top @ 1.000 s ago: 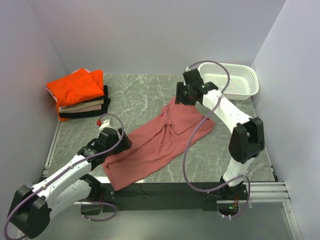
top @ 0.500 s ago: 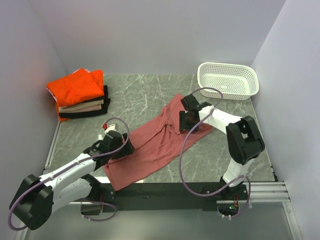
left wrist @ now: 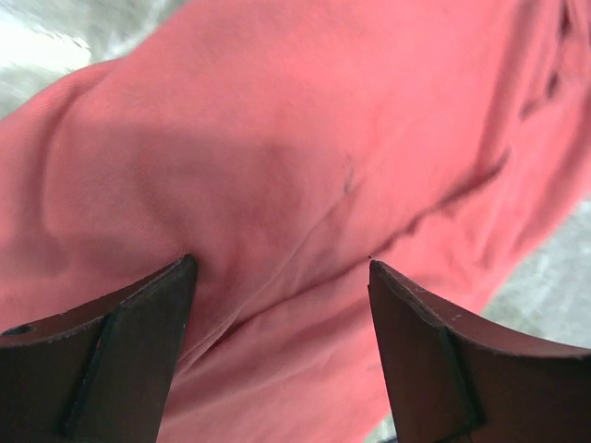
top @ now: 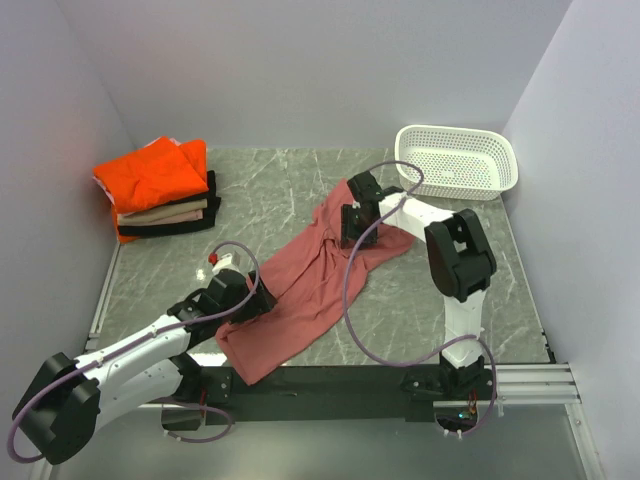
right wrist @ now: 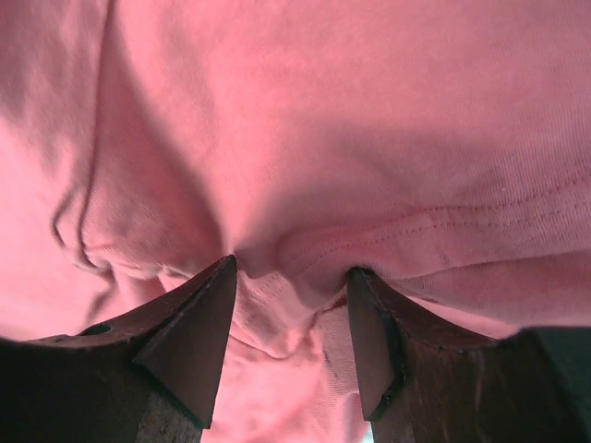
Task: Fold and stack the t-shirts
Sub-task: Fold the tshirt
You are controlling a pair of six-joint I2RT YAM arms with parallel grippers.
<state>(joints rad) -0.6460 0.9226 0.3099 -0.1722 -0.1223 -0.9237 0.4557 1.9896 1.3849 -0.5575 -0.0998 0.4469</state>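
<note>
A dusty-red t-shirt [top: 300, 290] lies rumpled and slantwise across the middle of the table. My left gripper [top: 250, 297] rests open on its lower left part; in the left wrist view red cloth [left wrist: 277, 138] fills the wide gap of the gripper [left wrist: 282, 266]. My right gripper [top: 352, 222] presses open on the shirt's upper end. In the right wrist view a ridge of cloth [right wrist: 323, 111] bulges between the tips of the gripper [right wrist: 293, 268]. At the back left, a folded orange t-shirt [top: 150, 175] tops a beige one [top: 170, 212] and a black one [top: 165, 226].
A white perforated basket [top: 458, 160] stands at the back right corner. Grey walls close the table on three sides. The right arm's cable loops over the marble surface [top: 420, 300] near the shirt.
My right gripper came down from beside the basket onto the shirt's upper end and slid left, bunching the cloth. The left gripper shifted slightly over the shirt's lower part.
</note>
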